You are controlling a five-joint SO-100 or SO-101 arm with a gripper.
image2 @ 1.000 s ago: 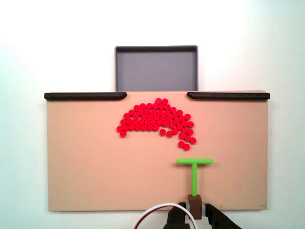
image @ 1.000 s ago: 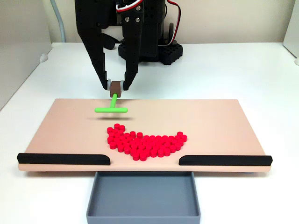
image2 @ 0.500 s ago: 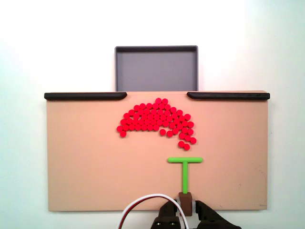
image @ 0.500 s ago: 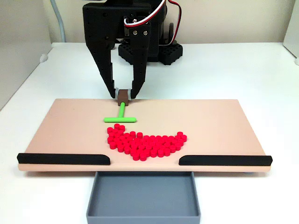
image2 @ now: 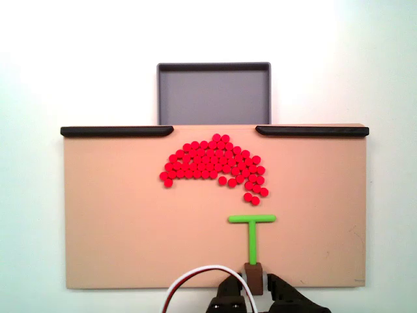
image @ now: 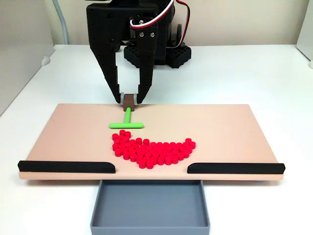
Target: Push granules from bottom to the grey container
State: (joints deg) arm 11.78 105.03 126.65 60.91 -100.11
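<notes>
Small bright red granules [image2: 215, 163] lie clustered in a curved heap on the tan board [image2: 117, 222], just before the grey container [image2: 214, 98]. The claw [image: 129, 99] grips the green T-shaped tool [image2: 252, 231].

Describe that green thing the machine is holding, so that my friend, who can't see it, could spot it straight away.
Find the tan board on the white table. Between the black jaws at one long edge and the red granules lies the green T-shaped tool, its brown end block pinched in the gripper. It is the only green thing there, one long piece beside many tiny pellets.
</notes>
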